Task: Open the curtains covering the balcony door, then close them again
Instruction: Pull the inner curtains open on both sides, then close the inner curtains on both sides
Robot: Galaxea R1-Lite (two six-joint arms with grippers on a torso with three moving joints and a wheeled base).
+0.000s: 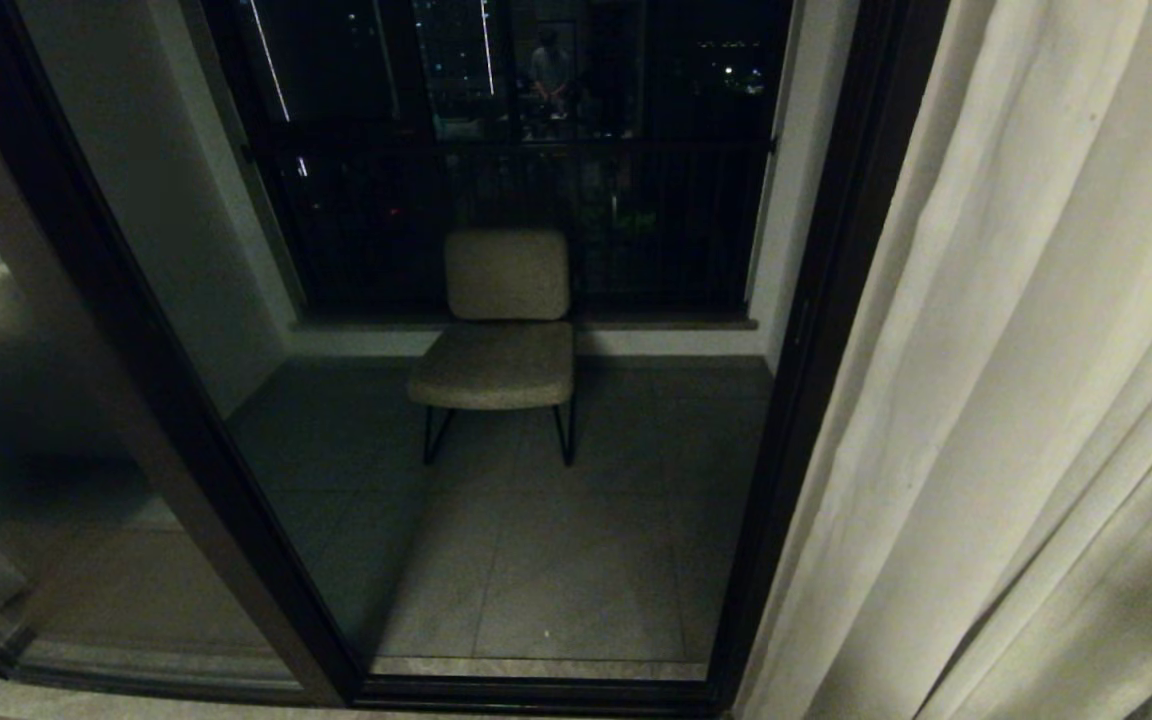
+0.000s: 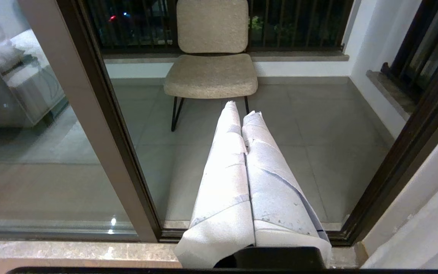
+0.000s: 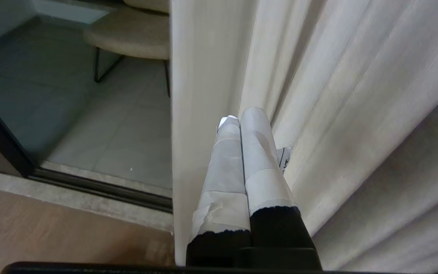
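The curtains (image 1: 1016, 400) hang gathered beside the uncovered balcony door (image 1: 806, 400). Right gripper (image 3: 242, 114) is pressed shut, empty, its tips against the curtain's leading edge, apparently placed to push it. Left gripper (image 2: 242, 108), shut, faces the glass, idle.

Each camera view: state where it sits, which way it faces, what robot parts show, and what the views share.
Head view: high, looking down through the dark-framed glass balcony door at a beige cushioned chair; no arm shows.
Left wrist view: behind the white-wrapped left end effector, shut, facing the chair.
Right wrist view: behind the right end effector, shut, against the cream pleated curtains.
All three share the chair.
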